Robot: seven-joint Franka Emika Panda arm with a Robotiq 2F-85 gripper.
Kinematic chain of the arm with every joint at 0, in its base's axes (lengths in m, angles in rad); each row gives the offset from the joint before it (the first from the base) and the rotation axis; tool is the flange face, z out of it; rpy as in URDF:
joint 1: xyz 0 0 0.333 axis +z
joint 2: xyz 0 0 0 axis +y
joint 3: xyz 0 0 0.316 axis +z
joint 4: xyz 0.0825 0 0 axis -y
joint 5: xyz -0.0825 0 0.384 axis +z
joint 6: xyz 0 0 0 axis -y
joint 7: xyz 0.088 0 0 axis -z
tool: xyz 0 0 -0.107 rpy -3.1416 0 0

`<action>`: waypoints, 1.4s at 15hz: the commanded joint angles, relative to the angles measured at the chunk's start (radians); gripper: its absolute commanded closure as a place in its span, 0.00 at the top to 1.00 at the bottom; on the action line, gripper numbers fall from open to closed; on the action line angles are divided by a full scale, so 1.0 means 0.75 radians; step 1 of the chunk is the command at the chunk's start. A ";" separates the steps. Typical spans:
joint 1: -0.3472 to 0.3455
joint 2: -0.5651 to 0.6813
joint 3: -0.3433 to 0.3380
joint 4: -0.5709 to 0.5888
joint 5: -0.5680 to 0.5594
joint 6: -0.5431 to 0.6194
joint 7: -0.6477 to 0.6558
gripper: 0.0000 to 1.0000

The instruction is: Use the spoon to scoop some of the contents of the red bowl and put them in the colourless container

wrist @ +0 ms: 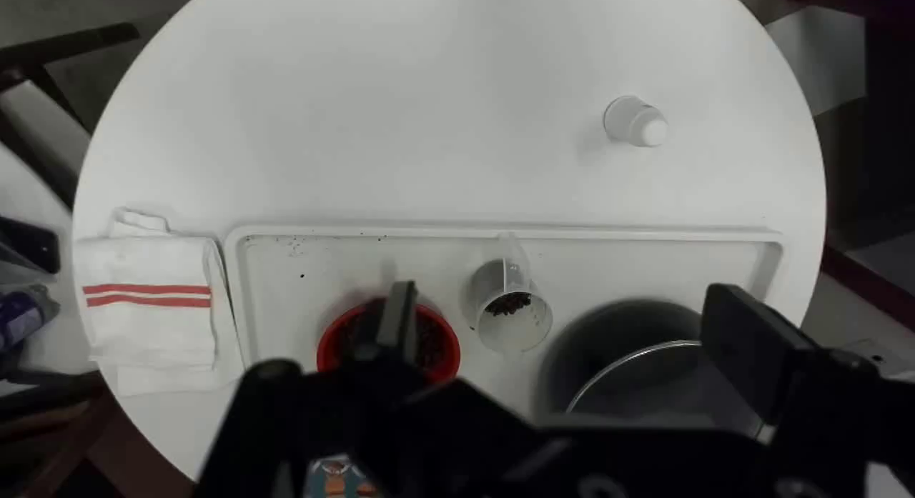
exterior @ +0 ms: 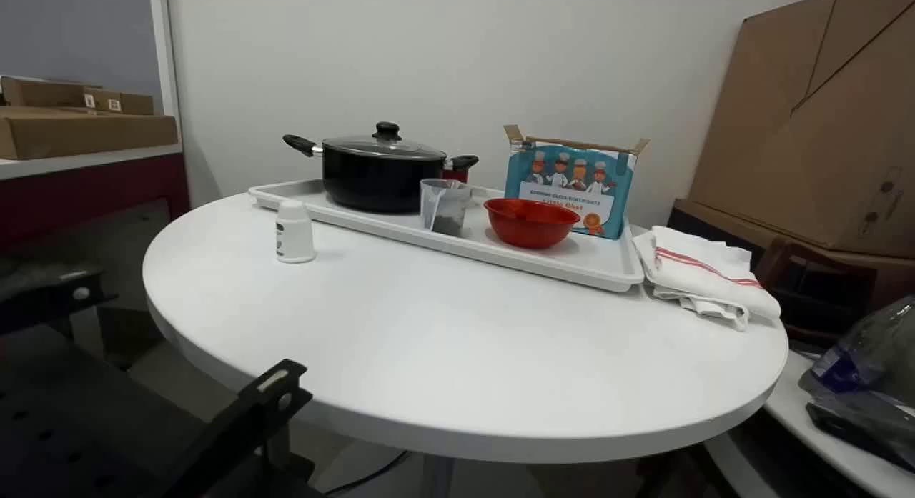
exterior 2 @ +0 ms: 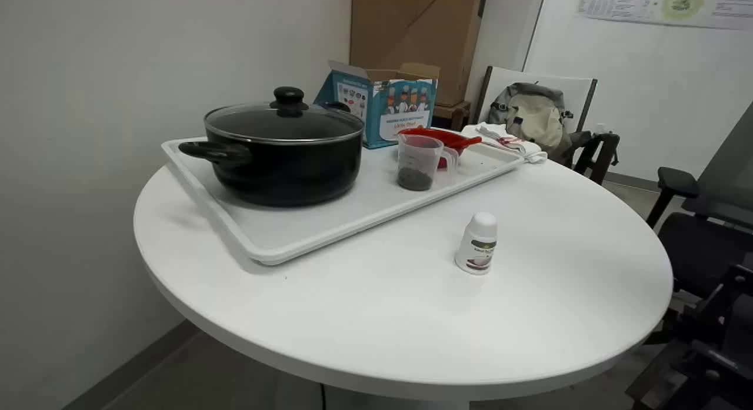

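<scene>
The red bowl [exterior: 532, 230] stands on the tray in both exterior views [exterior 2: 432, 135] and holds dark bits in the wrist view [wrist: 452, 348]. A reddish tip that looks like the spoon [exterior 2: 470, 141] sticks out over its rim; in the wrist view a finger hides that part. The colourless container [exterior: 447, 205] is a clear handled cup beside the bowl, also in an exterior view [exterior 2: 419, 160]. In the wrist view [wrist: 516, 330] it has dark bits at its bottom. My gripper [wrist: 565, 319] is wide open and empty, high above the tray; neither exterior view shows it.
A white tray [exterior: 457, 242] carries a black lidded pot [exterior 2: 288, 163] and a blue box [exterior: 572, 183]. A folded towel [wrist: 154, 305] lies beside it. A small white bottle [exterior 2: 477, 245] stands on the round table [exterior: 429, 326]. Dark crumbs lie on the tray.
</scene>
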 commanded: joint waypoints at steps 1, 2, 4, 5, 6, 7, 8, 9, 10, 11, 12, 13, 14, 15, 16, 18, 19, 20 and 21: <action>-0.024 0.004 0.020 0.004 0.012 -0.004 -0.010 1.00; -0.027 0.006 0.022 0.002 0.007 0.001 -0.008 1.00; -0.031 0.021 0.027 -0.003 -0.010 0.028 -0.012 1.00; -0.031 0.034 0.026 0.000 -0.009 0.034 -0.011 1.00; -0.033 0.053 0.027 0.003 -0.010 0.051 -0.005 1.00; -0.034 0.072 0.026 0.008 -0.007 0.065 -0.004 1.00; -0.035 0.100 0.023 0.017 -0.002 0.087 -0.001 1.00; -0.036 0.128 0.020 0.028 0.004 0.109 0.000 1.00; -0.038 0.162 0.017 0.039 0.008 0.137 0.002 1.00; -0.041 0.196 0.017 0.052 0.007 0.160 0.004 1.00; -0.043 0.241 0.015 0.069 0.011 0.184 0.004 1.00; -0.045 0.283 0.015 0.089 0.014 0.199 0.001 1.00; -0.046 0.334 0.012 0.113 0.022 0.216 -0.008 1.00; -0.048 0.374 0.012 0.136 0.029 0.223 -0.009 1.00; -0.049 0.440 0.013 0.173 0.035 0.236 -0.012 1.00; -0.050 0.547 0.019 0.241 0.050 0.242 -0.022 1.00; -0.054 0.597 0.025 0.274 0.053 0.243 -0.021 1.00; -0.056 0.649 0.033 0.309 0.058 0.244 -0.019 1.00; -0.061 0.694 0.041 0.342 0.060 0.242 -0.016 1.00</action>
